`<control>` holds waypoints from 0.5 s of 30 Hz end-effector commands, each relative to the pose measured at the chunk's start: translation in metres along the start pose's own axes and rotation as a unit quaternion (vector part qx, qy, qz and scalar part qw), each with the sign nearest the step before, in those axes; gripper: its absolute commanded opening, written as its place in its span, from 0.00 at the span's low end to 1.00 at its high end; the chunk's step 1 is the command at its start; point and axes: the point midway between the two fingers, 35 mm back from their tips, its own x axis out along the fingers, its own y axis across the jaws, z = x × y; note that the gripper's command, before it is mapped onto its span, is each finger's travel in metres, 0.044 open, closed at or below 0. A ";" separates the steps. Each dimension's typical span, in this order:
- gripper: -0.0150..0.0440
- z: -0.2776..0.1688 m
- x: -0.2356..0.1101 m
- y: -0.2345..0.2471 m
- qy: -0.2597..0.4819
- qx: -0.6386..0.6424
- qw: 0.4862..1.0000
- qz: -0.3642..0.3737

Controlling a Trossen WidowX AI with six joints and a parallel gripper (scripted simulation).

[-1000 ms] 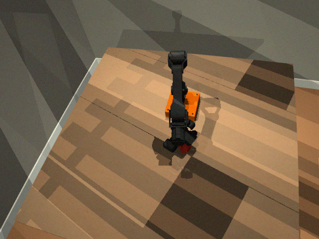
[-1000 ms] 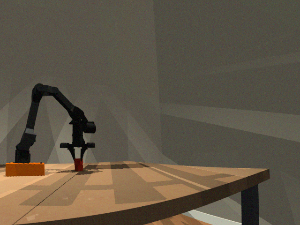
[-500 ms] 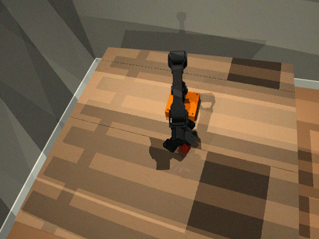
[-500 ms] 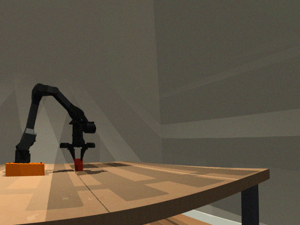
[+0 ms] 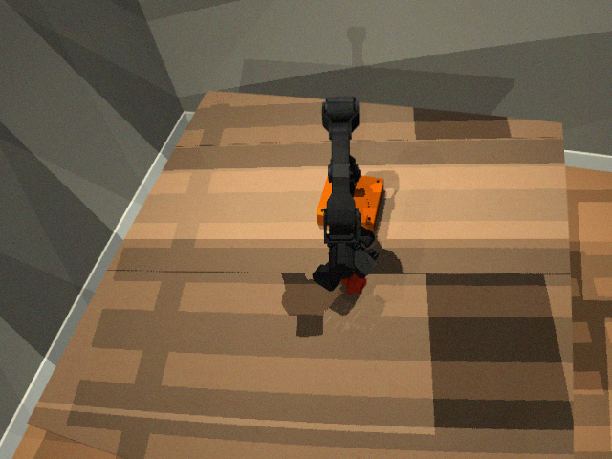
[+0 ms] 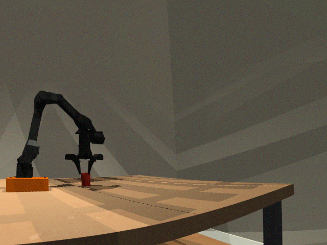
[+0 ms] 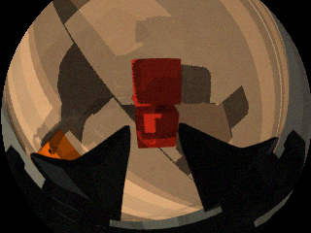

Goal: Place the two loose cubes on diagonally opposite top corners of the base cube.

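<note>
Red and hard-edged, the cubes [image 7: 155, 97] read to us as one small stack on the surface [image 6: 163, 202], just beyond the orange mount [image 6: 27, 184] that carries the arm. From the wrist view we see one red block sitting on another; we cannot tell the base from the loose ones, nor find a third. Our pincer [image 6: 84, 171] hangs just above the stack, its jaws parted and holding nothing, the fingers standing clear on either side of the near cube. We judge these cubes rigid, light and smooth-faced, so likely to slip or twist under a corner pinch. The safest hold would be on two opposite flat faces, squarely and near mid-height, with modest squeeze, since a nudge could topple the perch.
</note>
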 end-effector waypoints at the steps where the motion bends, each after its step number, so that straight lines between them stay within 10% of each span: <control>1: 0.60 0.001 -0.008 -0.002 -0.004 -0.001 1.000 -0.006; 15: 0.60 0.001 -0.020 -0.002 -0.004 -0.001 1.000 -0.006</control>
